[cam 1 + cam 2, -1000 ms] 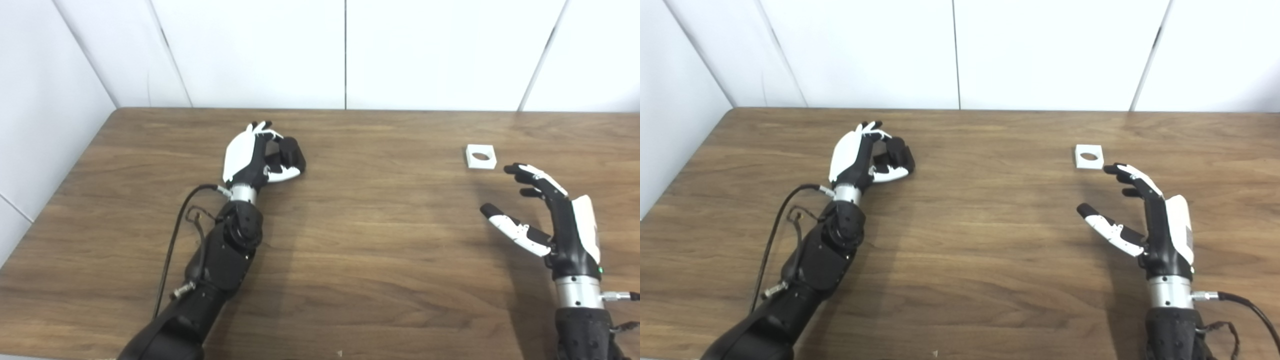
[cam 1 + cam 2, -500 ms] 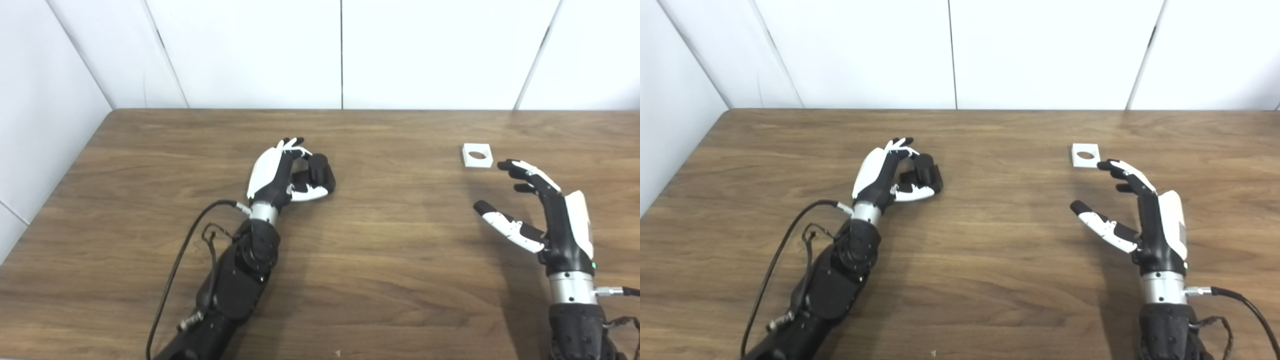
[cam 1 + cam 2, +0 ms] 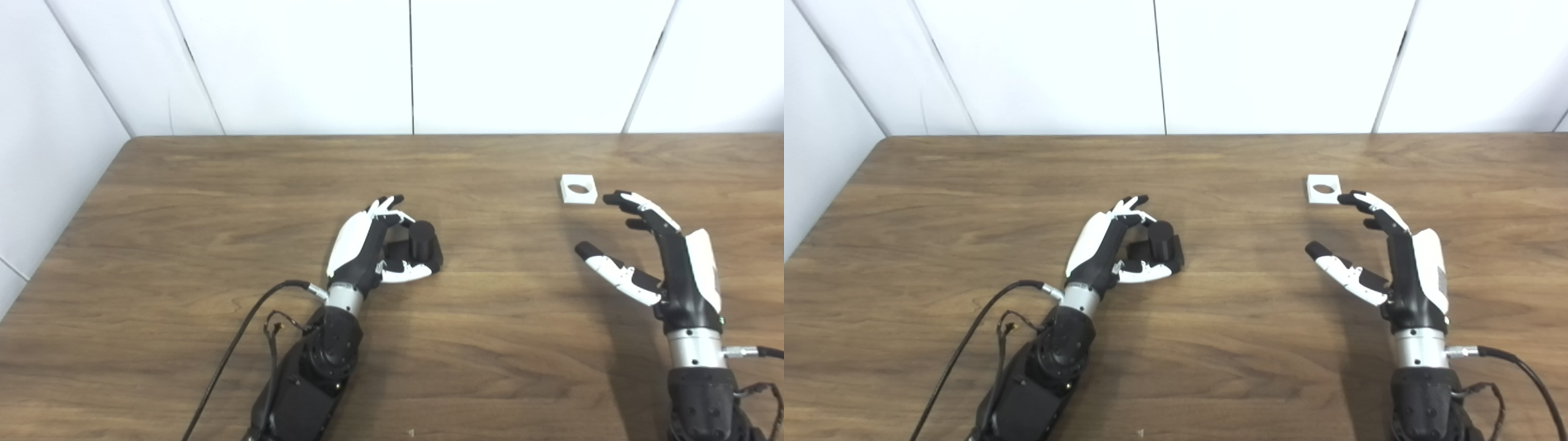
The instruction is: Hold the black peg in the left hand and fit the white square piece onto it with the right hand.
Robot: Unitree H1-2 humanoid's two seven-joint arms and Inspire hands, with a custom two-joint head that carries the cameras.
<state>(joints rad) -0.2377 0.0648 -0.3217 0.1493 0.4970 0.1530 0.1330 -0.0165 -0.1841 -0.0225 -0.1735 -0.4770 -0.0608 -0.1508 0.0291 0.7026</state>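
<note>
Two hands work: the left hand (image 3: 367, 248) is curled around the black peg (image 3: 422, 239); the right hand (image 3: 658, 257), spread and holding nothing, has the white square piece (image 3: 578, 188) just beyond its fingertips.

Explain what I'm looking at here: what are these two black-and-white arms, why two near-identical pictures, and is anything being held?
These are a humanoid robot's two arms, each ending in a fingered hand, at a wooden table. Both pictures come from cameras side by side on its head, so they show one scene. The left hand is closed around a black peg, holding it upright. The right hand is open and empty, its fingertips close to a white square piece with a round hole, lying flat on the table.
</note>
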